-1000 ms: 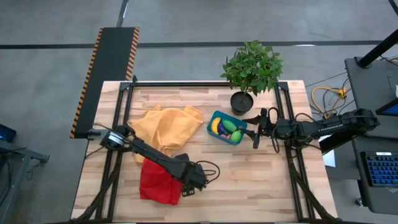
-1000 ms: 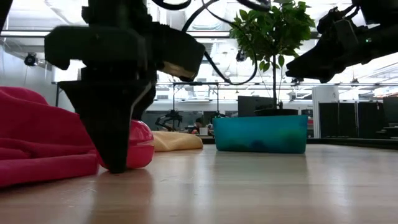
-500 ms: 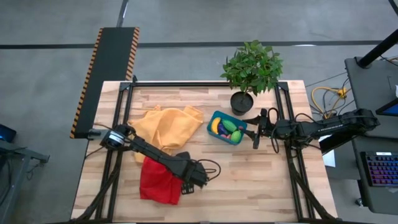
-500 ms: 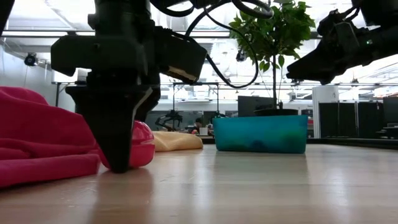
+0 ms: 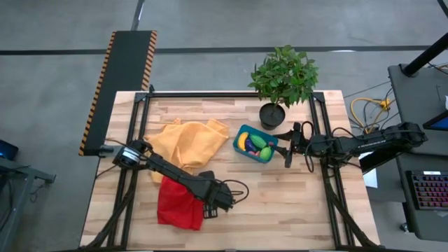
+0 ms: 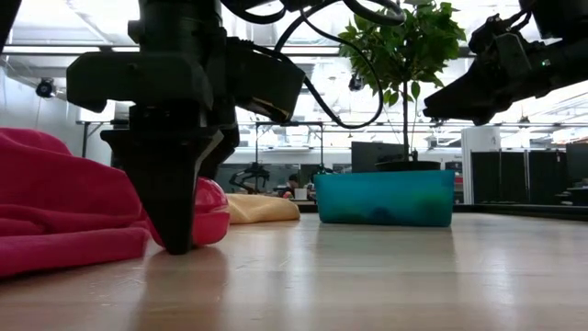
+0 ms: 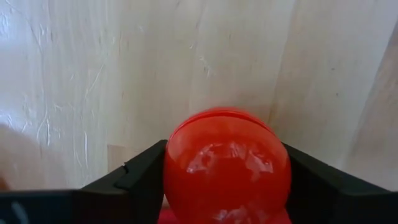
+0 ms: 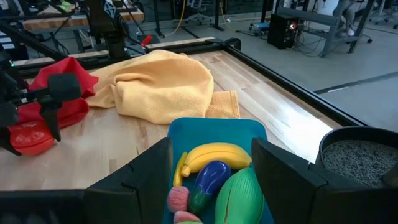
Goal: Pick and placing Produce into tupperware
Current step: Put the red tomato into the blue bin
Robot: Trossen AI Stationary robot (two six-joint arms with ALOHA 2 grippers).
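Note:
My left gripper (image 5: 211, 208) stands at the near middle of the table, beside the red cloth (image 5: 178, 203), shut on the red round produce piece (image 7: 227, 168). The blue-teal tupperware (image 5: 255, 143) sits toward the far right. It holds a yellow banana (image 8: 214, 155), a purple piece (image 8: 208, 177), a green oval (image 8: 239, 196) and a pink piece (image 8: 178, 199). My right gripper (image 5: 287, 148) hangs open in the air just right of the tupperware, touching nothing. My left gripper pinches the red round piece between its two fingers (image 7: 143, 177), one on each side of its widest part (image 7: 174, 171). The fingers come from above, pointing down (image 6: 175, 221). The piece sits upright with its underside (image 6: 211, 241) on the table.
The red cloth (image 6: 55, 211) lies bunched right beside the left gripper. A yellow-orange cloth (image 5: 189, 143) is heaped left of the tupperware. A black pot with a green plant (image 5: 273, 113) stands at the far edge, behind the tupperware. Bare wood lies between the left gripper and the tupperware.
My left gripper has shifted a little around the red round piece, which has stayed on the table by the red cloth.

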